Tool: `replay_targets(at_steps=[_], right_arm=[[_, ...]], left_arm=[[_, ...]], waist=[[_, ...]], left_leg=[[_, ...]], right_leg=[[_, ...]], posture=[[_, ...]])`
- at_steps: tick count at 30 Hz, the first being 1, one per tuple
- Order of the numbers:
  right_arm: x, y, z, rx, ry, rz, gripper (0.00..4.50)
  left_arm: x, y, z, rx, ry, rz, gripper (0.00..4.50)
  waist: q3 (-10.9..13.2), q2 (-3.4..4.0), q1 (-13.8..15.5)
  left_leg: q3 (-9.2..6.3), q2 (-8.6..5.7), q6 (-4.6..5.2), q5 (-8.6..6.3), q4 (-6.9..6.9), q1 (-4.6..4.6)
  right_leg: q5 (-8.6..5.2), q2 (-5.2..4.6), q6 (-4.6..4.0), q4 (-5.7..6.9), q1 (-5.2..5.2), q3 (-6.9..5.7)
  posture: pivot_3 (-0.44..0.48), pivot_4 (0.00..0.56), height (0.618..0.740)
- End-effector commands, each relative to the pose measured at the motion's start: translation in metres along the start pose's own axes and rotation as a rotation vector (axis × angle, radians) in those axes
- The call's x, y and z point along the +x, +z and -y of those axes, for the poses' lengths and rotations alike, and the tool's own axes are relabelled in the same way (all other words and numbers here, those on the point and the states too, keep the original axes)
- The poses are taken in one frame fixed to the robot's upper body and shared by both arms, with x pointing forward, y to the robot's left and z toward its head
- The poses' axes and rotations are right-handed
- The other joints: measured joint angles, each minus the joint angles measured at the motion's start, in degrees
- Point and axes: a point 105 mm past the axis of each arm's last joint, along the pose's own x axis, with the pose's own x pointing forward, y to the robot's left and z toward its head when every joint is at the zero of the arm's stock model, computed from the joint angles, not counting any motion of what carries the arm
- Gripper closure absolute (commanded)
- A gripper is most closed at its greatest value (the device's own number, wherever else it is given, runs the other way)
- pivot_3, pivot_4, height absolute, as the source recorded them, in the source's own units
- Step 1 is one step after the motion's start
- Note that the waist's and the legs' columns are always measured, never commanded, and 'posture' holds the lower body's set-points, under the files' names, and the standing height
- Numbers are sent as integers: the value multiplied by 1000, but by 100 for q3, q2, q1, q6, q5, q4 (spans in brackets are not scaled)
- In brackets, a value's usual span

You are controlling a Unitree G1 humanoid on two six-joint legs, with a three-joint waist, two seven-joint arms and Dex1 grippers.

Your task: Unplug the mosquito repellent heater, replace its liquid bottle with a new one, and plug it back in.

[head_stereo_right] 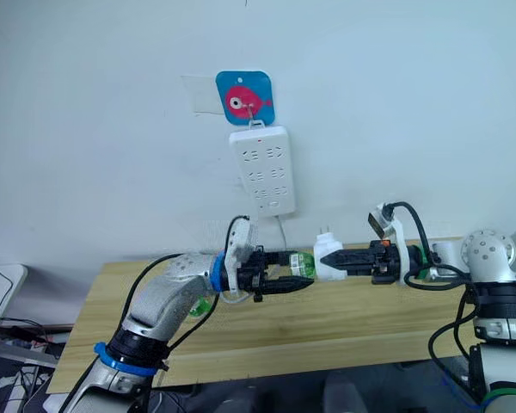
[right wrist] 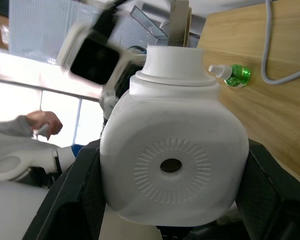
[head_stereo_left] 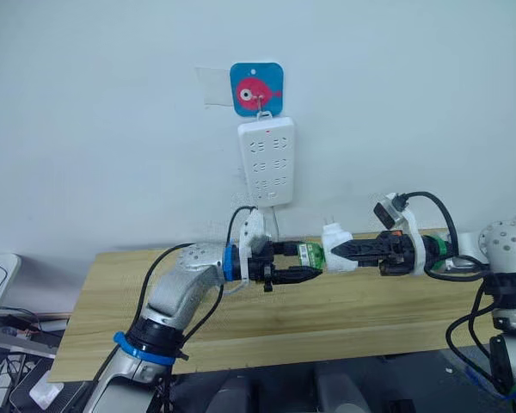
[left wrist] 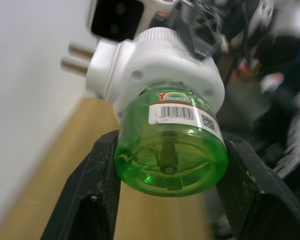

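Head views: white power strip (head_stereo_left: pixel 267 162) hanging on the wall under a blue fish hook plate (head_stereo_left: pixel 256 88), above a wooden table (head_stereo_left: pixel 112 292). Below the strip, held over the table, the white heater (head_stereo_left: pixel 335 249) sits prongs-up in the right gripper (head_stereo_left: pixel 344 251), fingers clamped on its body. The green bottle (head_stereo_left: pixel 309 255) projects from the heater toward the left gripper (head_stereo_left: pixel 303 261), whose two fingers lie above and below it. Left wrist view: bottle (left wrist: pixel 171 145) still seated in the heater (left wrist: pixel 160 65), barcode label showing, black fingers (left wrist: pixel 92 185) pressed on both sides. Right wrist view: heater's vented round face (right wrist: pixel 172 165) between closed fingers; beyond it a capped green bottle (right wrist: pixel 232 74) stands on the table beside a grey cable (right wrist: pixel 285 75); a person's hand (right wrist: pixel 42 122) in the background.
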Motion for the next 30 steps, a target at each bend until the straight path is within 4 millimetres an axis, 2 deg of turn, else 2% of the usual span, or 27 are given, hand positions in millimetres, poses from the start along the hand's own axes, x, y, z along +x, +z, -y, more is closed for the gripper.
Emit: replay_targets(at_steps=[1,3,7,13,14,15,18,21,23,26,30], right_arm=[[3,-5,-12,-90,23,-50,1506],[5,-8,-12,-100,20,-65,1506],[5,-9,-9,-101,23,-61,1506],[-1,-4,-7,-74,30,-13,1506],[-2,-3,-7,-72,29,-7,1506],[-3,-2,-7,-70,27,-2,1506],[-7,0,-3,-51,18,25,1506],[-13,4,3,-25,0,62,1506],[-18,9,5,-2,-2,89,1506],[-20,12,7,12,-8,106,1506],[-18,14,5,18,2,97,1506]], left_arm=[[-16,8,12,-369,-104,-3,2231],[-19,6,14,-437,-126,-49,2231],[-16,5,11,-417,-117,-86,2231],[-14,22,-8,-340,-42,8,296],[-17,25,-8,-312,-32,10,22],[-20,26,-9,-275,-19,6,22],[-28,26,-9,-72,41,-31,22],[-35,32,1,204,65,-24,22],[-38,33,8,488,89,-57,22],[-40,16,16,943,64,-164,22],[-36,16,9,1229,133,-106,22]], waist=[[0,0,-17],[1,-1,-38],[1,-1,-29],[1,-1,6],[1,-1,-1],[1,-1,-8],[2,-3,-16],[4,1,-1],[8,-2,30],[10,3,65],[12,6,164]], left_leg=[[-1,1,0,0,1,2],[1,1,-1,0,1,6],[7,0,-6,3,0,10],[7,0,-15,3,0,9],[8,0,-16,2,0,8],[11,0,-20,2,-2,8],[14,3,-26,0,-6,7],[20,5,-38,3,-13,7],[19,4,-41,4,-11,-2],[21,4,-42,4,-13,-10],[15,16,-39,4,-10,-33]], right_leg=[[0,2,0,2,0,-1],[-1,12,1,8,1,-1],[1,5,-2,4,1,7],[2,-13,-4,-2,0,10],[2,-14,-4,-4,0,11],[2,-15,-4,-5,-1,14],[2,-14,-5,-8,-6,17],[3,-15,-6,-14,-12,25],[3,-20,-8,-24,-13,25],[13,-23,-23,-45,-12,25],[40,-20,-35,-86,-13,19]], posture=[[-145,142,740],[-149,145,740],[-153,143,740],[-161,144,740],[-161,145,740],[-161,145,740],[-153,146,740],[-141,150,740],[-129,152,740],[-118,151,740],[-111,148,740]])
